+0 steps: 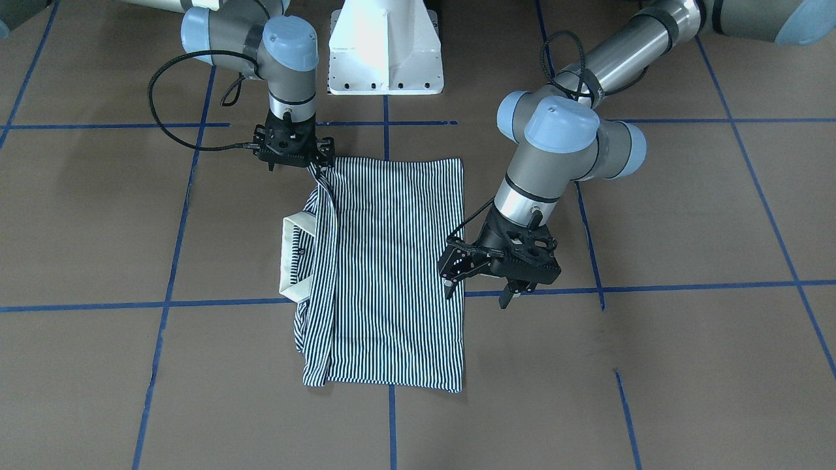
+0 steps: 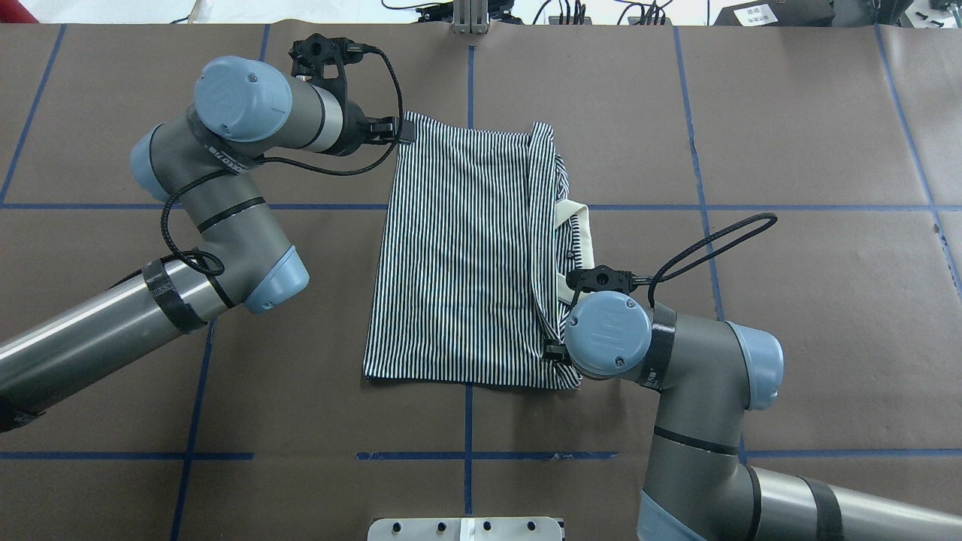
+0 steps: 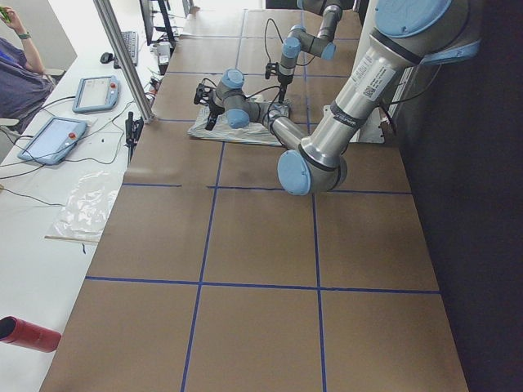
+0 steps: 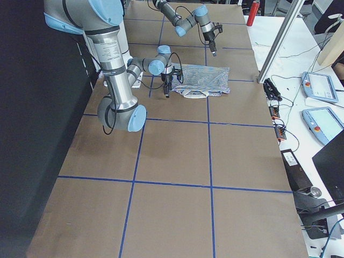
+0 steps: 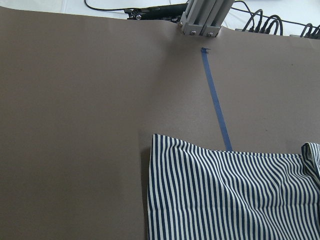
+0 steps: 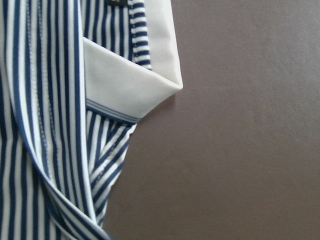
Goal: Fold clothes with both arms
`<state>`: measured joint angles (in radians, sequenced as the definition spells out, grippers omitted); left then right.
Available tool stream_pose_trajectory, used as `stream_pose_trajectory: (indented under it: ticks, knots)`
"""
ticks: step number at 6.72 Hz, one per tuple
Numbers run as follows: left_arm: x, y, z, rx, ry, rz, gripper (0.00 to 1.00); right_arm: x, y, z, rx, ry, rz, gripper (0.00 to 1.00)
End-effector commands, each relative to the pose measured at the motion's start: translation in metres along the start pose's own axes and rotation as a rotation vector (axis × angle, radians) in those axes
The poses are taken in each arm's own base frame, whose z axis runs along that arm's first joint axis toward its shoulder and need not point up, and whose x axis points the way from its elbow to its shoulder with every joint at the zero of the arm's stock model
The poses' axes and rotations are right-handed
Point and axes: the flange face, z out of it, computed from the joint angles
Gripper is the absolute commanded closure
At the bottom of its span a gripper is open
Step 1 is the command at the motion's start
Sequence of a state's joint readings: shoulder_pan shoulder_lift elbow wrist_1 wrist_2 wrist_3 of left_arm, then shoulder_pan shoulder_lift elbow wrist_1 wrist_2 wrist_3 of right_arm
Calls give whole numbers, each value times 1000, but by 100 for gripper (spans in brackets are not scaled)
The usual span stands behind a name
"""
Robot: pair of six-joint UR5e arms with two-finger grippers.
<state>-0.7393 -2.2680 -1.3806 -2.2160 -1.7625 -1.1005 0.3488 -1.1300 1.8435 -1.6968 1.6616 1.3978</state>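
The striped polo shirt (image 1: pixel 392 261) lies folded into a long rectangle on the brown table, also in the overhead view (image 2: pixel 458 255). Its cream collar (image 1: pixel 290 254) sticks out on the robot's right side and shows in the right wrist view (image 6: pixel 125 75). My right gripper (image 1: pixel 313 166) is at the shirt's near right corner, open beside a raised strip of striped fabric. In the overhead view its wrist hides it. My left gripper (image 1: pixel 478 294) is open and empty, held up near the shirt's far left part (image 2: pixel 391 131). The left wrist view shows that shirt corner (image 5: pixel 225 200).
The white pedestal base (image 1: pixel 385 49) stands at the table's near edge. Blue tape lines (image 1: pixel 392 424) cross the brown surface. An aluminium post (image 5: pixel 202 17) and cables sit at the far edge. Tablets (image 3: pixel 53 139) lie on the operators' side desk.
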Motion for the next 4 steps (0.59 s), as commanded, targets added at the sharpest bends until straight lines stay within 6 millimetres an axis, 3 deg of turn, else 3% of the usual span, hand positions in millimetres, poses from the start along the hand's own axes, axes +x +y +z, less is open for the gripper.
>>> stream_pose_trajectory:
  ticks: [1,2,4]
  knots:
    - [3,1,0,-1,3,-1,0,18,1,-17,-7,28,-24,0]
    - [1,2,1,-3,1,0,0,13,-3,-28,-1,2,-20,0]
    - [0,2,1,-3,1,2,0,-19,-12,-49,92,-184,-57,0]
